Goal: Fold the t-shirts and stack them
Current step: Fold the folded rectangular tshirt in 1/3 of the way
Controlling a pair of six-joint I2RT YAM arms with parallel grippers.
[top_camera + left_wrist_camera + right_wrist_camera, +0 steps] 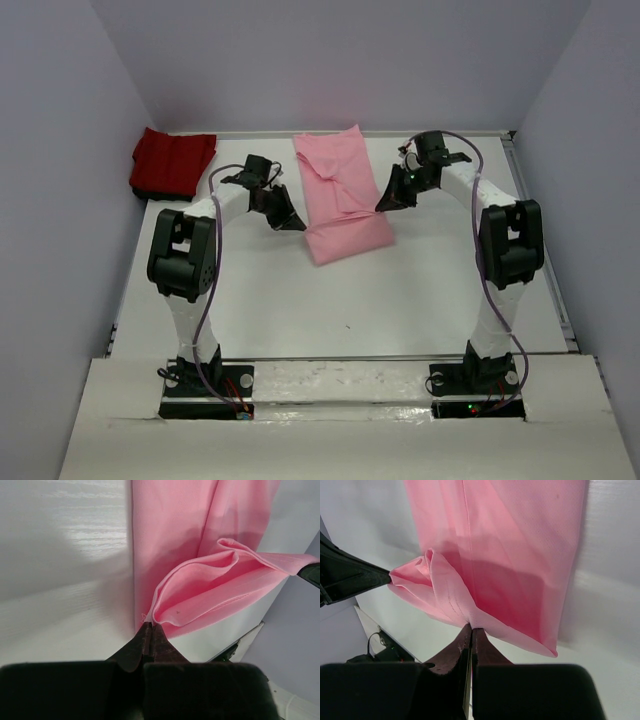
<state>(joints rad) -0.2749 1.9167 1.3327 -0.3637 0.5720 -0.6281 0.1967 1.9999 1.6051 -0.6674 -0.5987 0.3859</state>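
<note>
The light pink t-shirt [340,195] lies as a long folded strip at the middle back of the table, its near end lifted and doubled over. My left gripper [290,222] is shut on the near-left corner of that end [149,626]. On the near-right side my right gripper [388,203] pinches the pink cloth [472,627], and the fabric [510,545] hangs in folds between the two grippers. The deep red t-shirt [172,162] sits folded in the back-left corner, apart from both grippers.
Pale walls [60,150] close in the white table [400,300] on the left, back and right. Both arm bases [205,385] are bolted at the near edge. A metal rail [540,250] runs along the table's right side.
</note>
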